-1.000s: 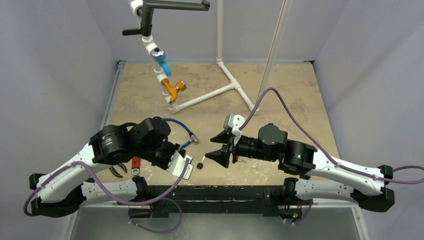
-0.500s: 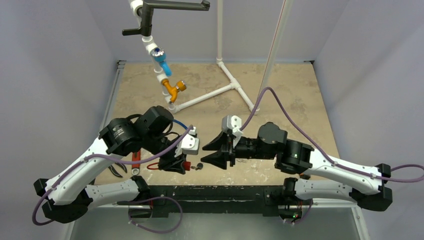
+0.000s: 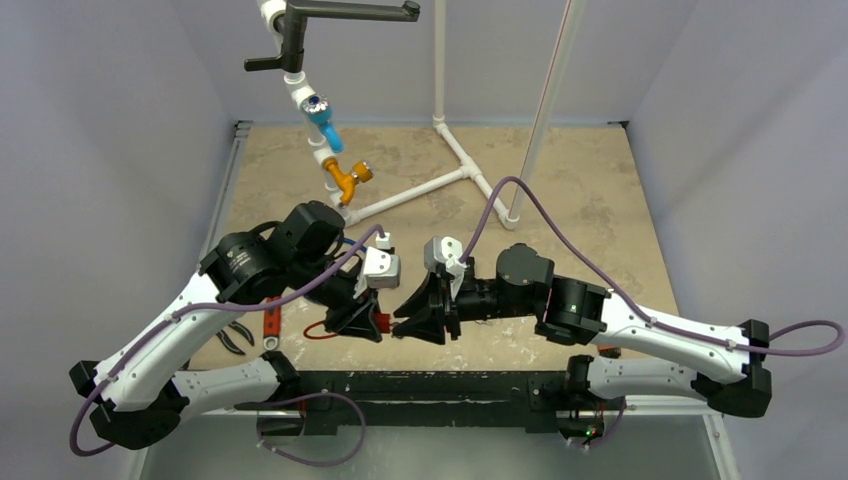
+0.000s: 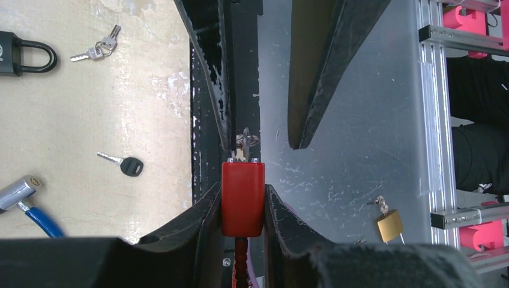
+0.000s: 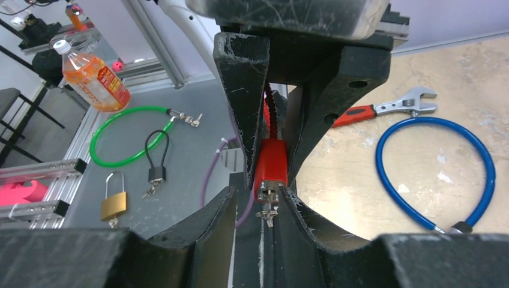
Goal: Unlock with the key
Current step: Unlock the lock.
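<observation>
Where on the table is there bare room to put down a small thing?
Most bare table lies far right, between the pipe frame and the right edge. A smaller patch lies far left, left of the orange valve. The near middle is crowded: left gripper and right gripper meet at the red lock; wrench and pliers lie beside.

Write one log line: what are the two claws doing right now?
left claw: shut on red lock | right claw: open, straddling key in the lock | key turned: cannot tell

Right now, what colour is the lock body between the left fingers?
Red. The lock body shows best in the left wrist view.
</observation>
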Available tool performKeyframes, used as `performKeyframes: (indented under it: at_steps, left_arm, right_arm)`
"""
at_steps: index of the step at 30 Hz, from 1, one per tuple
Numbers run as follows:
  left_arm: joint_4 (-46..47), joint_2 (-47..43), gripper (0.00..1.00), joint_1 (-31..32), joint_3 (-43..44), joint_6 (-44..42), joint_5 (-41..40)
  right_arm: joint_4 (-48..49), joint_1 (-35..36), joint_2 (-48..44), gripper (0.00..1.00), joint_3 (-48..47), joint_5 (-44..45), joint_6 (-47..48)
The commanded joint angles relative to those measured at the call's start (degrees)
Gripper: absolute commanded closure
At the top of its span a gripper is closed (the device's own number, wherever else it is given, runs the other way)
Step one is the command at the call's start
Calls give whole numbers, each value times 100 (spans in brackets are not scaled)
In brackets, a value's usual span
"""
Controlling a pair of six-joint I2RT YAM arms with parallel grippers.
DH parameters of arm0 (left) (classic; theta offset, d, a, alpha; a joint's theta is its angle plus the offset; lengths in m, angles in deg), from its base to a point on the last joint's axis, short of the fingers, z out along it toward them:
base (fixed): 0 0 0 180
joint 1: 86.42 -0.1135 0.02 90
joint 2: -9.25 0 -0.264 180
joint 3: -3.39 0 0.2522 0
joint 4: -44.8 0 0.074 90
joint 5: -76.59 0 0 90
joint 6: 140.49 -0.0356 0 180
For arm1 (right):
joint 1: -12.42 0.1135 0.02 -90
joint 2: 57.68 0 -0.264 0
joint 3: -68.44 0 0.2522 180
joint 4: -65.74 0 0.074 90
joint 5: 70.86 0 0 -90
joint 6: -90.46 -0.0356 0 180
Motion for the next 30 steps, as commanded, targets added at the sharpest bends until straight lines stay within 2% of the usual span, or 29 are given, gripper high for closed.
performKeyframes:
  at_steps: [1,11,16,17,18,26,30]
  left_arm:
    - [266,-113,100,-43,60,105,172]
    - [296,-159,100,-80,121,60,122]
    - [307,-160,100,-109,179,44,121]
    - [299,-157,100,-114,194,50,132]
    - [301,-157,100,-112,205,54,145]
    - [338,-165,100,-123,241,88,236]
    - [329,-167,100,-120,264,107,271]
  right_arm:
    - [236,-18,80,70,-184,-266,-110]
    - [181,-18,142,79,-137,-244,-134]
    - [124,-17,192,79,-93,-208,-127]
    - [108,-12,-173,79,-76,-158,-123]
    - [89,-15,156,79,-65,-102,-122]
    - [159,-19,139,79,-25,99,-112]
    - [122,-12,187,75,1,171,-106]
